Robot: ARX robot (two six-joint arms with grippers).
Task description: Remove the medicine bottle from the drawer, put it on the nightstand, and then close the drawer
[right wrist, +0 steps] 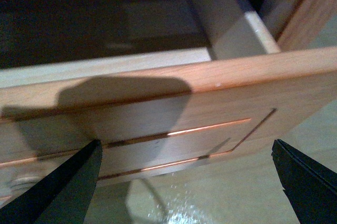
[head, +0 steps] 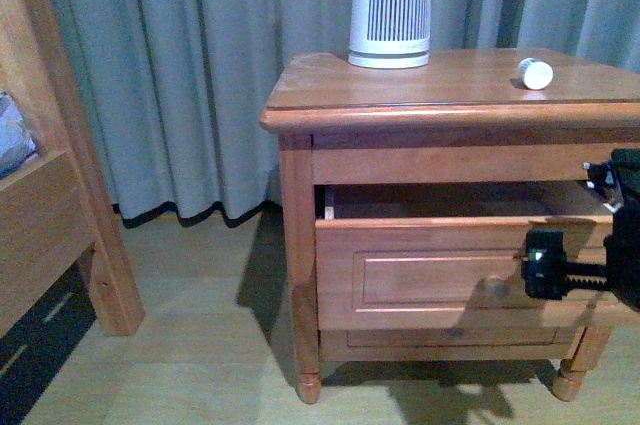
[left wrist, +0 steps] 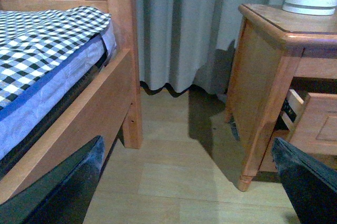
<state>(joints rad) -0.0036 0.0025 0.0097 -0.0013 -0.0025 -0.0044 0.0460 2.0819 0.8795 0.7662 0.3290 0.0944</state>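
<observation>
Black fingers of our right gripper [right wrist: 184, 182] stand spread apart just before the drawer [head: 440, 270] front, holding nothing; our left gripper [left wrist: 184, 192] hangs open too, off by the bed frame [left wrist: 89, 113]. That drawer sits pulled out, its knob [head: 495, 288] beside our right arm. Further back, on the nightstand [head: 400, 115] top, the medicine bottle [head: 536, 73] lies on its side near the ribbed device [head: 391, 5]. We judge a hard or off-centre push could skew the drawer, or jolt the bottle into rolling off. No writing is readable.
</observation>
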